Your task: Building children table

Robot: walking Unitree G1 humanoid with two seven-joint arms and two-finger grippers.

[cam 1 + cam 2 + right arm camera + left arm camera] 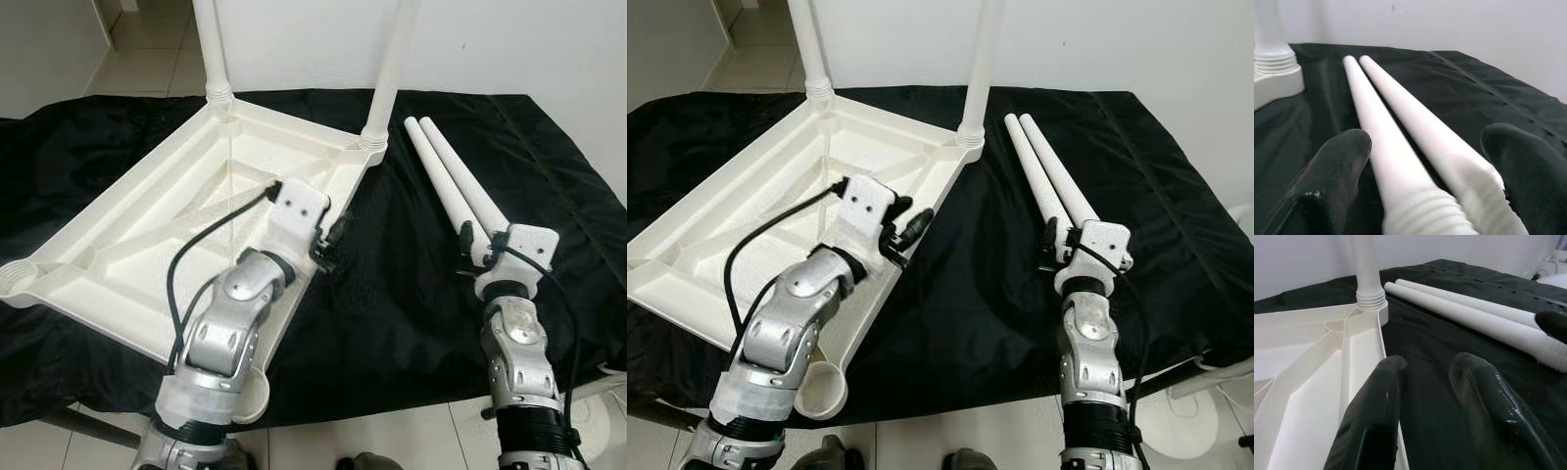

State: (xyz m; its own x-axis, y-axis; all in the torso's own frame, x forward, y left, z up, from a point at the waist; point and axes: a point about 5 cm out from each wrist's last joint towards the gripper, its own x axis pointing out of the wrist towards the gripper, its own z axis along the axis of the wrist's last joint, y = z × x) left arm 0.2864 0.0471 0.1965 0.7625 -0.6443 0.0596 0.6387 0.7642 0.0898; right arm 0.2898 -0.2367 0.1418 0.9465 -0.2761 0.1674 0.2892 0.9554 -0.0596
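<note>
Left eye view: the white plastic tabletop (147, 235) lies upside down on the black cloth (411, 313) that covers the surface, its ribbed underside facing up. It sits tilted, its long axis running from the near-left corner away toward the far right. Two legs already stand upright in its far corner sockets: the far-left leg (210, 44) and the far-right leg (392, 64), both pointing straight up. The near-left corner socket (18, 279) and the near corner socket (821, 390) are open cups.

The left gripper (328, 240) hangs over the tabletop's right-hand edge, near its middle. Its fingers (1376, 426) stand a little apart and hold nothing; the rim of the tabletop passes just below them.

To the right of the tabletop, two loose legs (453, 176) lie flat on the cloth, side by side and touching, their long axes running from the far left toward the near right, threaded ends nearest the robot. The right gripper (482, 245) sits at those threaded ends, its fingers (1339, 171) spread wide on either side of the pair, not closed on them.
</note>
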